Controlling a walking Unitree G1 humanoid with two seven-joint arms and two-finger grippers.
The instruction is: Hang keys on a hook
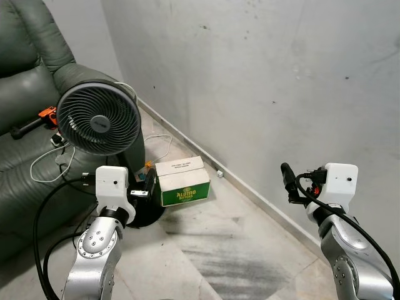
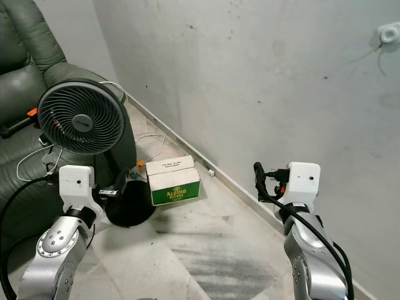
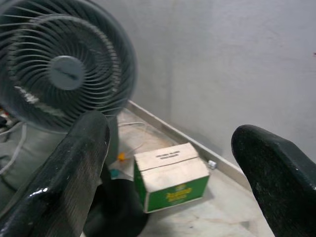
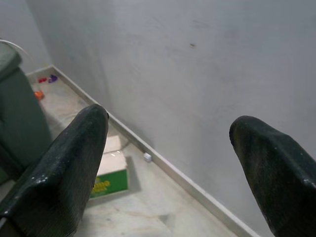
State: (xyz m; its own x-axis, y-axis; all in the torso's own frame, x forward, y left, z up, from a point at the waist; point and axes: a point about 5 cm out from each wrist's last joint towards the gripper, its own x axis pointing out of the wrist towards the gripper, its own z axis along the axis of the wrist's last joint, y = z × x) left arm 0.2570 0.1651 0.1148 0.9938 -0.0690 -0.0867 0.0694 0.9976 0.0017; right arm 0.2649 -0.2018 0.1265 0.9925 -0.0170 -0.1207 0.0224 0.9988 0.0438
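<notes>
My left gripper (image 1: 150, 183) is held up low on the left, open, with nothing between its fingers; it points at a green and white cardboard box (image 3: 170, 175) and a fan. My right gripper (image 2: 257, 178) is raised on the right, close to the grey wall (image 1: 262, 75). It is open and empty too, its two black fingers (image 4: 64, 168) spread wide. A small white fixture (image 2: 389, 32) sits high on the wall at the far right; its shape is too small to make out.
A black floor fan (image 1: 99, 119) stands on a round base beside the box (image 1: 182, 181). A dark green sofa (image 1: 25, 69) on the left holds an orange-handled tool (image 1: 44, 115) and a white cable (image 1: 44, 167). Bare tiled floor (image 1: 212, 250) lies ahead.
</notes>
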